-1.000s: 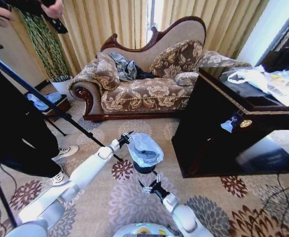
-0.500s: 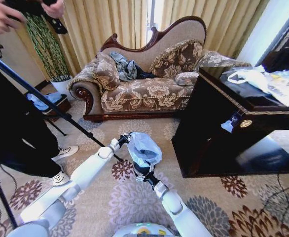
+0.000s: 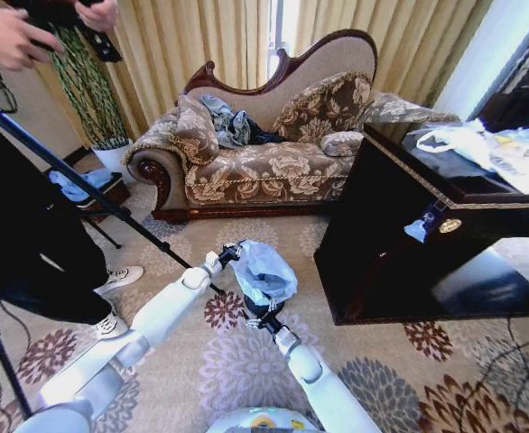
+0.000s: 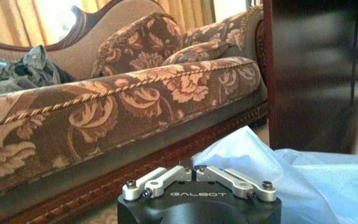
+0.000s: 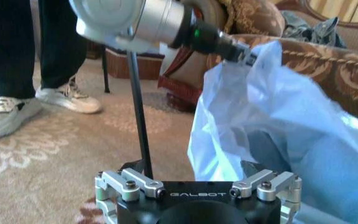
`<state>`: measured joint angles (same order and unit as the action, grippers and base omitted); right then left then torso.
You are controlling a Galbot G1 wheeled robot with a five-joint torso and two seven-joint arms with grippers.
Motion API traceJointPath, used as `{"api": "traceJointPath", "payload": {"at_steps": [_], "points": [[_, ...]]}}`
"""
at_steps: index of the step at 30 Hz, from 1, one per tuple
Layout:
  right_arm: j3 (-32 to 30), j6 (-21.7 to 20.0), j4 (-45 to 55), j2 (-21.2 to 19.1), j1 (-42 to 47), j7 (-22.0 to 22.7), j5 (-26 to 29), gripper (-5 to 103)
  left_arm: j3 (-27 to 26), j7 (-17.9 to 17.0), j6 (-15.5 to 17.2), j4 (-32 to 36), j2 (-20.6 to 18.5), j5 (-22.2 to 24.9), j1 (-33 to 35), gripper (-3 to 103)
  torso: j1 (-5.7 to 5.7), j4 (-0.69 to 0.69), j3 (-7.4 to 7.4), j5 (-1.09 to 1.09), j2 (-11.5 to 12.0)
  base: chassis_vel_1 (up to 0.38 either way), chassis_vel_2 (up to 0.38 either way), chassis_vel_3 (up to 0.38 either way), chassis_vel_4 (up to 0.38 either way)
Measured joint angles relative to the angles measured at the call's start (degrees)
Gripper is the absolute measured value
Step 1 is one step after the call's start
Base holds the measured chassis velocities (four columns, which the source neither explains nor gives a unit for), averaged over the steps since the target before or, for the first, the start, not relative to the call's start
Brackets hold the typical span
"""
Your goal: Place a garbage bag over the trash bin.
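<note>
On the floral carpet (image 3: 246,370) in front of the sofa (image 3: 264,153), the pale blue garbage bag (image 3: 263,273) drapes over the black trash bin (image 3: 263,308). The left gripper (image 3: 232,252) pinches the bag's upper edge, fingers clenched on the plastic, with the bag bulging just beyond them. The right gripper (image 3: 256,322) sits low against the bin's near side, fingers spread wide, the bag hanging directly ahead of it.
</note>
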<state>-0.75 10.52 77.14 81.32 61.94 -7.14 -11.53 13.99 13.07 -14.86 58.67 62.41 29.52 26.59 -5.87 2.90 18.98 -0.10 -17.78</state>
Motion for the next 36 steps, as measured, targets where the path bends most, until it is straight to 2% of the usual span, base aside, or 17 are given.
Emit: {"api": "traceJointPath", "payload": {"at_steps": [5,14,19,25,36], "points": [[1.02,-0.22,-0.50,0.16,0.97,0.02,-0.87,100,0.50,-0.37,2.18,0.38,0.05,4.31,-0.84,0,0.00,0.01,-0.01,0.01,0.00,0.000,0.000,0.000,0.000],[1.18,-0.05,-1.50,1.12,1.68,0.29,-1.79,100,0.54,-1.56,5.02,0.41,0.43,8.84,-1.04,0,0.00,0.01,-0.01,0.02,0.00,0.000,0.000,0.000,0.000],[0.98,-0.46,1.23,-0.33,2.05,0.90,-1.14,100,0.29,-1.59,5.31,1.09,-0.12,9.27,-0.33,0,0.00,0.00,-0.01,0.01,0.00,0.000,0.000,0.000,0.000],[2.43,-2.83,7.82,-2.96,2.94,1.80,1.10,100,-0.37,-1.56,5.34,1.57,-0.23,9.07,0.58,0,0.01,0.01,-0.01,0.00,0.00,0.000,0.000,0.000,0.000],[2.61,-2.07,-0.90,0.55,-1.11,2.53,1.18,100,-0.84,-1.72,5.61,2.42,0.29,8.96,0.88,0,0.01,0.00,0.00,0.00,0.00,0.000,0.000,0.000,0.000]]}}
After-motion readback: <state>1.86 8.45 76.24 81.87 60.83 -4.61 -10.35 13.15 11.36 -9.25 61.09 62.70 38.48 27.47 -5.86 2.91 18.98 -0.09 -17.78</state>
